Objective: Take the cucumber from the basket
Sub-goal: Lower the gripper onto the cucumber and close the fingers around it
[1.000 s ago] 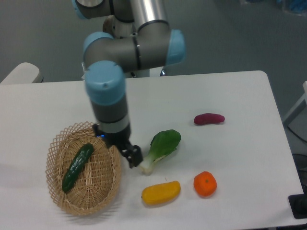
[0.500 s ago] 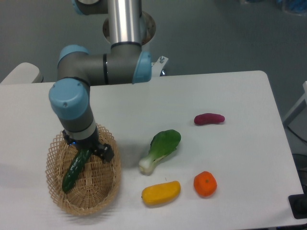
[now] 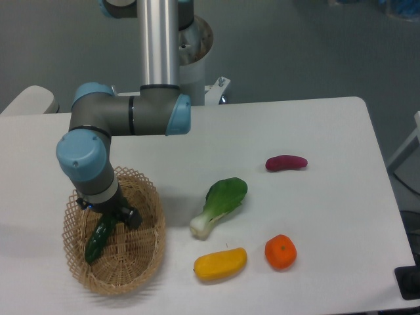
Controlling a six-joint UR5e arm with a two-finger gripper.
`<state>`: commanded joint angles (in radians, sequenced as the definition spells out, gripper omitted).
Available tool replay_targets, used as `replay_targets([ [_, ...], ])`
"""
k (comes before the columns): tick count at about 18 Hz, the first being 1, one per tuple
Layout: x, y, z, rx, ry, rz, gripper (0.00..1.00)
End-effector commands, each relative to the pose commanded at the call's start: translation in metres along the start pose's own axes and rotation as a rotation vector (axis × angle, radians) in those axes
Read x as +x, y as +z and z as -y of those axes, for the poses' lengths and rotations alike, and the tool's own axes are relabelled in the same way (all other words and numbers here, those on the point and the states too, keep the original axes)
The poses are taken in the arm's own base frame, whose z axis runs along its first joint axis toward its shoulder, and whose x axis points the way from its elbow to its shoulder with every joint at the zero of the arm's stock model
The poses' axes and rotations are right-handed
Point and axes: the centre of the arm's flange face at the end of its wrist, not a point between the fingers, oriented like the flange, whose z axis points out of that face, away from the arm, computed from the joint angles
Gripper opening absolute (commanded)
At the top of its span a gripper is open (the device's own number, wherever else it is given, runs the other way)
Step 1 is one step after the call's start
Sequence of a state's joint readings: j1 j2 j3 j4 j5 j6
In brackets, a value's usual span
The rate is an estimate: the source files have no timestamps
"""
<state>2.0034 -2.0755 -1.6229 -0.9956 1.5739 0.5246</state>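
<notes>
The arm had swung further left and down, its gripper (image 3: pixel 110 216) over the cucumber (image 3: pixel 98 237) in the basket (image 3: pixel 141 262); whether its jaws pinched it was unclear.

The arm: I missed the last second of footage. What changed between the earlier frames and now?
The gripper swung left from beside the bok choy to over the basket and lowered toward the cucumber; whether it has gripped is unclear. The cucumber, basket and other produce stayed put.
</notes>
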Motion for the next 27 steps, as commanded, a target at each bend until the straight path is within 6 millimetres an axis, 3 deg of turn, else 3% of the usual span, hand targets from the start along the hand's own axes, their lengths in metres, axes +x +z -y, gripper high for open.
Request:
replay_targets([
  [18, 0.019, 0.024, 0.007, -0.019, -0.006, -0.007, 1.0],
  [21, 0.019, 0.024, 0.007, -0.017, -0.005, -0.006, 0.79],
  [27, 0.019, 0.024, 0.008, -0.015, 0.005, -0.005, 0.69],
])
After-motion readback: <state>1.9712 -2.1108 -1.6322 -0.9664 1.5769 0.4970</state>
